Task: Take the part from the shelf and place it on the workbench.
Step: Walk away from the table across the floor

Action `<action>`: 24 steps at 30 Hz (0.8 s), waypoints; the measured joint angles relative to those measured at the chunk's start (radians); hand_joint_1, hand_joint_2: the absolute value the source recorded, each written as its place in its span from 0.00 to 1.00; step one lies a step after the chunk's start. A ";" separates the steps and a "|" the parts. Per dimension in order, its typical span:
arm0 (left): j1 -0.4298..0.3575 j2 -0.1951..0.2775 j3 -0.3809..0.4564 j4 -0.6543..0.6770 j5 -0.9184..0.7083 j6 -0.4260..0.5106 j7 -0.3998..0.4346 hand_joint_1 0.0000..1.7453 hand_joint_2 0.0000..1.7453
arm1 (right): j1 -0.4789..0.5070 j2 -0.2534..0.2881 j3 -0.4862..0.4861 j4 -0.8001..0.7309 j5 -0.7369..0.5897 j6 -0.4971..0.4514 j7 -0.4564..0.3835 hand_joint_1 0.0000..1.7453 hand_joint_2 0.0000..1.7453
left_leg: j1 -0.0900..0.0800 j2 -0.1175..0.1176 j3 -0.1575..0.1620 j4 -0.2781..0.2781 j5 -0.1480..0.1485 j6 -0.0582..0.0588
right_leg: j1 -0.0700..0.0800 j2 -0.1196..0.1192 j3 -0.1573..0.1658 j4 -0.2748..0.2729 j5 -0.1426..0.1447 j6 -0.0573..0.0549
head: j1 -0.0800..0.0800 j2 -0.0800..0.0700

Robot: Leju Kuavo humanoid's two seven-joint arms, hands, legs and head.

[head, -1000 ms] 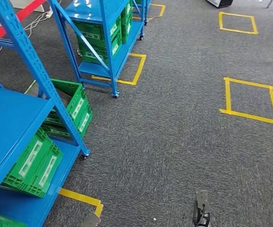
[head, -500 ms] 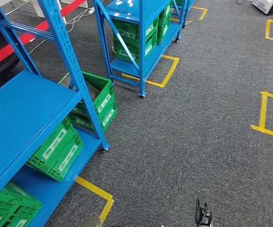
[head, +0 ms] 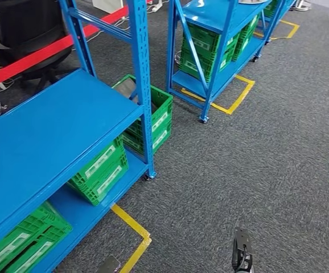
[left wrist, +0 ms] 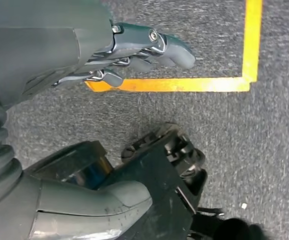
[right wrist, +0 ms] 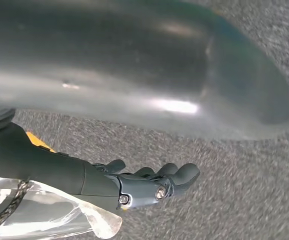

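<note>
Grey carpet is seen from the head, with the near blue shelf at 9 o'clock; since the earlier frame the whole view has swung, so the camera has moved. Green crates sit under its board, yellow tape at 6 o'clock. At the left wrist, the left hand hangs released, grasping nothing. At the right wrist, the right hand is likewise released. Where the part lies cannot be told.

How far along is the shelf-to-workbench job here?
Done: nothing the pictures settle. In hand: the robot stands beside the blue shelf with green crates; left hand hangs open, clear plastic lies against the right hand, held or not unclear. This fits going to fetch or a finished delivery alike.
</note>
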 joint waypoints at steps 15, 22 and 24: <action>0.001 0.002 0.000 0.001 0.002 0.000 -0.001 0.00 1.00 | 0.000 0.000 0.009 -0.003 -0.002 0.001 -0.002 0.00 0.00 | -0.001 0.004 -0.098 0.196 -0.098 -0.053 | 0.005 -0.004 0.109 -0.284 0.167 -0.055 | -0.018 0.000; -0.002 0.004 0.000 0.001 0.002 0.000 -0.002 0.00 1.00 | 0.002 0.000 0.011 -0.003 -0.003 0.002 -0.002 0.00 0.00 | -0.014 0.106 0.013 -0.008 0.006 -0.033 | 0.016 -0.095 0.123 -0.280 0.150 -0.042 | -0.017 0.000; -0.001 0.005 0.000 0.001 0.002 0.000 -0.002 0.00 1.00 | 0.001 0.001 0.012 -0.003 -0.003 0.002 -0.003 0.00 0.00 | -0.017 0.091 0.012 -0.015 0.004 -0.020 | 0.017 -0.116 0.127 -0.280 0.146 -0.032 | -0.017 0.000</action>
